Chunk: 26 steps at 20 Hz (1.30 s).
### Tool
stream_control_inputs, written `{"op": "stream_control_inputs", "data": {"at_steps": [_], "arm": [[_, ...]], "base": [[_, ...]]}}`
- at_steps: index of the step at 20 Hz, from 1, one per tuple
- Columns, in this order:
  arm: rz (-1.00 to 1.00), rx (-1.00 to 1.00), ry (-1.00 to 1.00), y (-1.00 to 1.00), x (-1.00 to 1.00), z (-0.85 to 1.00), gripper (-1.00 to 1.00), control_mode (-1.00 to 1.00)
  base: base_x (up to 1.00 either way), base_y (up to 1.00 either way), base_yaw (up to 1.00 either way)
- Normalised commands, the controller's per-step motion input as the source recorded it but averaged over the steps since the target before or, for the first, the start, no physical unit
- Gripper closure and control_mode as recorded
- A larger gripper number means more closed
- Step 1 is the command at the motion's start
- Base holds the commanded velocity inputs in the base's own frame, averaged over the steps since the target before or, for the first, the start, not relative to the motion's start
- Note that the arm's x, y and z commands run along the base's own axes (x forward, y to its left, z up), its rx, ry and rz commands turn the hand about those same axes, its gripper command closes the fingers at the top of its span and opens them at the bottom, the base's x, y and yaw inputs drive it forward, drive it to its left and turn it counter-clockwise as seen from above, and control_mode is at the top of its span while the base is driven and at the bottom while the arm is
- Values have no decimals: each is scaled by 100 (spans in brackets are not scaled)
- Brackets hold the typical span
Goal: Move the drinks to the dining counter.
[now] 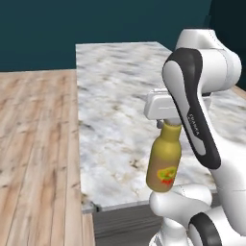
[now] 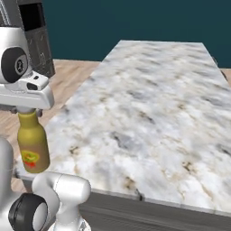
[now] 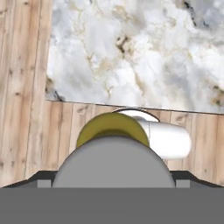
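The white hand (image 1: 169,123) is clamped on the neck of the tall amber bottle with the red-yellow label (image 1: 164,163), its fingertips showing below the white housing. The bottle hangs upright in the air, clear of any surface, above the robot's own lower joints and just short of the near edge of the desk. In the hand view its grey cap (image 3: 113,162) sits close under the camera, with wooden plank floor (image 3: 26,131) below. Beyond lies the long white-grey-brown veined marble desk (image 1: 115,110) on its dark grey base (image 2: 149,216), and behind it a dark teal wall (image 2: 135,20)
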Motion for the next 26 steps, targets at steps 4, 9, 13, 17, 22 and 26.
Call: {"op": "stream_control_inputs", "data": {"at_steps": [4, 9, 13, 17, 22, 26], "arm": [[0, 0, 0, 0, 0, 0, 100, 100], [-28, -1, -4, -11, 81, 0, 100, -100], [-18, 0, 0, -4, 83, 0, 100, -100], [-12, 0, 3, -8, 70, 0, 100, -100], [-1, -6, 1, -2, 62, -12, 100, -100], [0, -8, 0, 0, 60, -16, 100, -100]], "base": [[81, -18, -33], [0, 0, 0], [0, 0, 0], [0, 0, 0], [0, 0, 0], [0, 0, 0]]}}
